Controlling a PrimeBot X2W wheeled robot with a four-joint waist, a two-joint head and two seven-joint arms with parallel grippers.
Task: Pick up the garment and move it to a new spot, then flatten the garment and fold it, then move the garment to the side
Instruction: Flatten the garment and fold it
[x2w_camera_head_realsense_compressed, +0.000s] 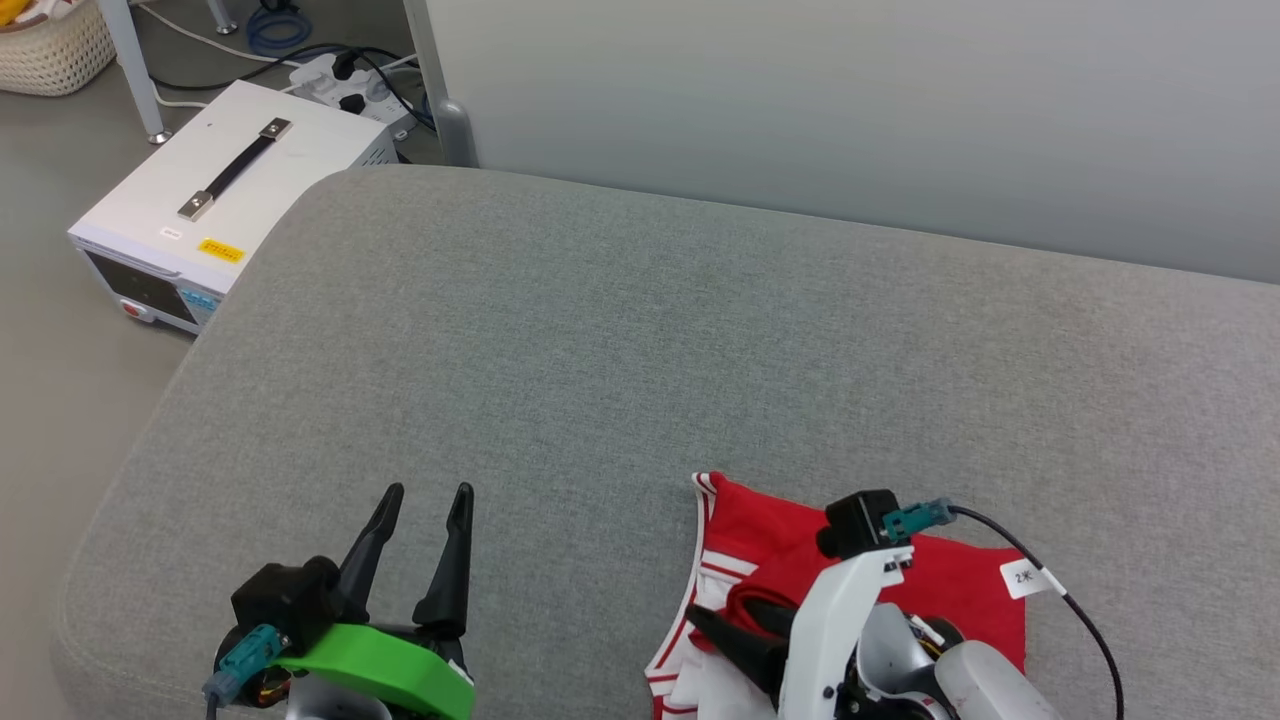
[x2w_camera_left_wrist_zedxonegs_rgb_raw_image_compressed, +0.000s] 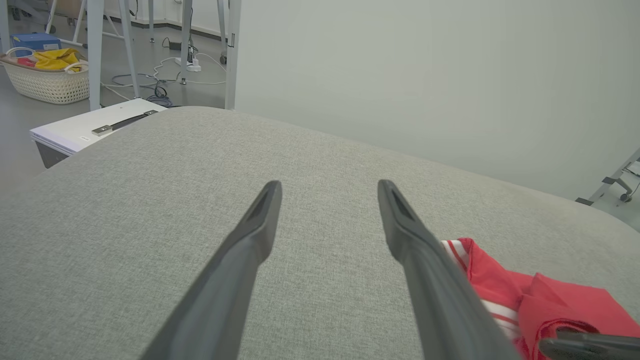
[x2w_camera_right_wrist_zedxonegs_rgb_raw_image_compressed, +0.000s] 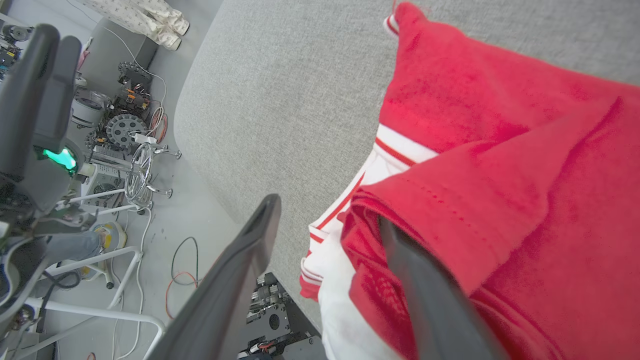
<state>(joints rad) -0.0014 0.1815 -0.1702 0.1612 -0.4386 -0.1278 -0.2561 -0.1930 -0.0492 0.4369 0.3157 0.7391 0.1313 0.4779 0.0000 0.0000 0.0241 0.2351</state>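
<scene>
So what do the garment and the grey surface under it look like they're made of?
The garment: soft matte knit fabric, probably a synthetic jersey; it drapes in folds and shows a stitched hem. The grey surface: woven upholstery cloth, matte and heathered, with a visible weave and rounded edges, likely over padding.

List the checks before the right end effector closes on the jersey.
1. Right end effector open: ok.
2. One finger tucked under a jersey fold: ok.
3. Left end effector open, apart from the jersey: ok.
4. Bare cushion ahead for the new spot: ok.
5. Jersey flat: not ok, bunched at the near edge.
6. How many layers lie between the jaws: cannot tell.
</scene>
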